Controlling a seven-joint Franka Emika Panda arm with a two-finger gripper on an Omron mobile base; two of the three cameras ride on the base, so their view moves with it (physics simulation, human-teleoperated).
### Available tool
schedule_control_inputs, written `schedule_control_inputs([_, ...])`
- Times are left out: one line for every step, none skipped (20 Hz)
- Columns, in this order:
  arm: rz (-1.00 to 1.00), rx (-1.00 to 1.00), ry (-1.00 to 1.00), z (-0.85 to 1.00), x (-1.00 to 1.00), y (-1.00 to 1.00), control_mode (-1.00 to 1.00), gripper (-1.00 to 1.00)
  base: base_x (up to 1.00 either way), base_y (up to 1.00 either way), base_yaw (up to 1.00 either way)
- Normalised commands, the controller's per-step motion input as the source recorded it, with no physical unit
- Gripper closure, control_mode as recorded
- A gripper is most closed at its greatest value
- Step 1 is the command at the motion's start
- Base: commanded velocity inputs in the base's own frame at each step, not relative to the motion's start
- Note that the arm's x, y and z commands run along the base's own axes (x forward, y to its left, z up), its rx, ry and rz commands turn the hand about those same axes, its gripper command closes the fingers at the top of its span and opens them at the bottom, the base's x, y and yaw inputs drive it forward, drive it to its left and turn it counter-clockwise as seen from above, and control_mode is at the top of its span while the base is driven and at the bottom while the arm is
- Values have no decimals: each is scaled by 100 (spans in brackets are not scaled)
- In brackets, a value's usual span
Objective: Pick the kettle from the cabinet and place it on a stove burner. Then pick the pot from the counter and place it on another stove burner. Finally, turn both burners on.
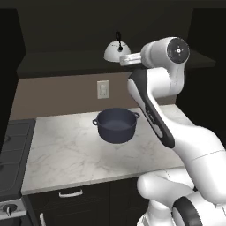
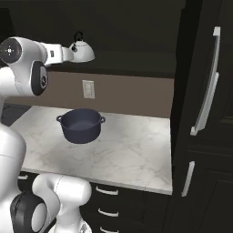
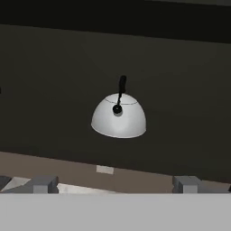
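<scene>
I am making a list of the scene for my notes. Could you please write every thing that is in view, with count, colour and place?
kettle: one, white-silver with black handle and knob, on the dark cabinet shelf above the counter.
pot: one, dark blue-grey, no lid, on the counter, below the kettle.
counter: one, white-grey marbled, over dark drawers with silver handles.
wall outlet: one, pale, on the brown wall behind the pot.
stove: one, black, left of the counter.
tall cabinet: one, black with silver bar handles, right of the counter.
gripper: one, jaws open, pointed at the kettle, apart from it.
</scene>
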Motion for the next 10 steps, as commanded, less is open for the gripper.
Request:
schedule_control_inputs([5, 0, -6, 0, 0, 0, -100, -100, 0, 0, 0])
schedule_control_inputs([4, 1, -6, 0, 0, 0, -100, -100, 0, 0, 0])
schedule_control_inputs([3, 1, -8, 0, 0, 0, -100, -100, 0, 0, 0])
schedule_control_inputs([2, 1, -8, 0, 0, 0, -100, -100, 0, 0, 0])
schedule_control_inputs([1, 2, -7, 0, 0, 0, -100, -100, 0, 0, 0])
schedule_control_inputs([1, 3, -6, 1, 0, 0, -100, -100, 0, 0, 0])
schedule_control_inputs([0, 3, -5, 2, 0, 0, -100, -100, 0, 0, 0])
schedule_control_inputs([0, 3, -6, 3, 0, 0, -100, -100, 0, 0, 0])
schedule_control_inputs([0, 2, -7, 6, 0, 0, -100, -100, 0, 0, 0])
schedule_control_inputs([0, 2, -6, 8, 0, 0, -100, -100, 0, 0, 0])
